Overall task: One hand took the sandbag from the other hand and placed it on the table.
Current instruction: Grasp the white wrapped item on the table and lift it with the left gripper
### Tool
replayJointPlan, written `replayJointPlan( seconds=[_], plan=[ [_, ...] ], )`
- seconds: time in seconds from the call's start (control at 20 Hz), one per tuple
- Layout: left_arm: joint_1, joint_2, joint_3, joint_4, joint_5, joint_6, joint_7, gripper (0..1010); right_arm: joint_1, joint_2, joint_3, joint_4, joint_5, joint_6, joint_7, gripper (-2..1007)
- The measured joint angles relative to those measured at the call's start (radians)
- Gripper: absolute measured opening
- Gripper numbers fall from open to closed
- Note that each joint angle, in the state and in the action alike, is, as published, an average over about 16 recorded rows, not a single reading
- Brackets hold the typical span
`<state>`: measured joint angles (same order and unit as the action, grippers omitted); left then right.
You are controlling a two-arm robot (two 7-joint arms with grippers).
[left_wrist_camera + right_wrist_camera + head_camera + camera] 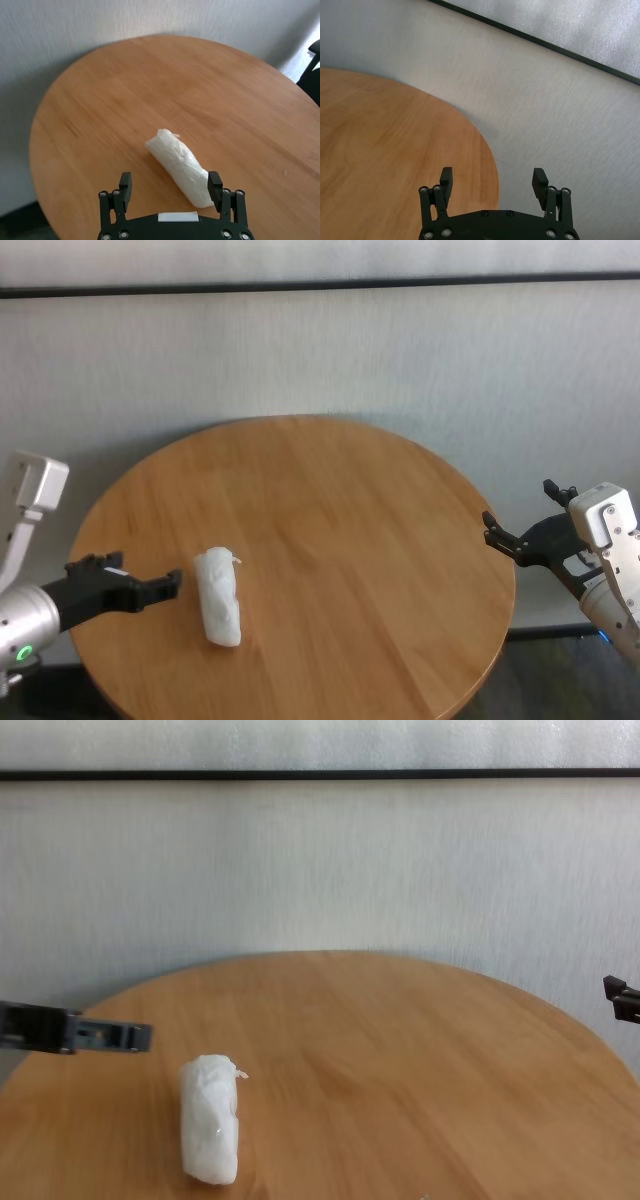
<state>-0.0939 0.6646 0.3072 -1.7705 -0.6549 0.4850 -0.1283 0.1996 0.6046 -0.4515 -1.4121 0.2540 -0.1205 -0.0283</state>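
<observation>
Head view: the sandbag (218, 596) lies on the table (330, 530), left of centre. The left tool (160, 587) hovers just beside it, and the right tool (497, 537) waits off the table's right edge.

Left wrist view: the left tool's (170, 183) fingers stand apart and empty, one tip overlapping the bag's near end only in this view; the head view shows a gap. A pull-back would stay clear of the soft bag.

Right wrist view: the right tool (492, 179) is spread wide, holding nothing.

Chest view: the bag sits flat.
</observation>
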Motion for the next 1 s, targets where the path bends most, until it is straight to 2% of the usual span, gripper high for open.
replayJointPlan(
  seconds=[0.15, 0.3, 0.55, 0.75, 1.0],
  plan=[
    [-0.013, -0.037, 0.005, -0.009, -0.018, 0.069, 0.028, 1000, 0.0, 0.0, 0.0, 0.0, 0.0, 0.0, 0.0, 1002],
    [-0.029, -0.075, 0.022, -0.009, -0.016, 0.115, 0.056, 1000, 0.0, 0.0, 0.0, 0.0, 0.0, 0.0, 0.0, 1002],
    [-0.061, -0.125, 0.074, 0.003, 0.026, 0.153, 0.087, 1000, 0.0, 0.0, 0.0, 0.0, 0.0, 0.0, 0.0, 1002],
    [-0.083, -0.153, 0.115, 0.016, 0.069, 0.171, 0.104, 1000, 0.0, 0.0, 0.0, 0.0, 0.0, 0.0, 0.0, 1002],
    [-0.104, -0.184, 0.145, 0.028, 0.108, 0.209, 0.132, 1000, 0.0, 0.0, 0.0, 0.0, 0.0, 0.0, 0.0, 1002]
  ],
)
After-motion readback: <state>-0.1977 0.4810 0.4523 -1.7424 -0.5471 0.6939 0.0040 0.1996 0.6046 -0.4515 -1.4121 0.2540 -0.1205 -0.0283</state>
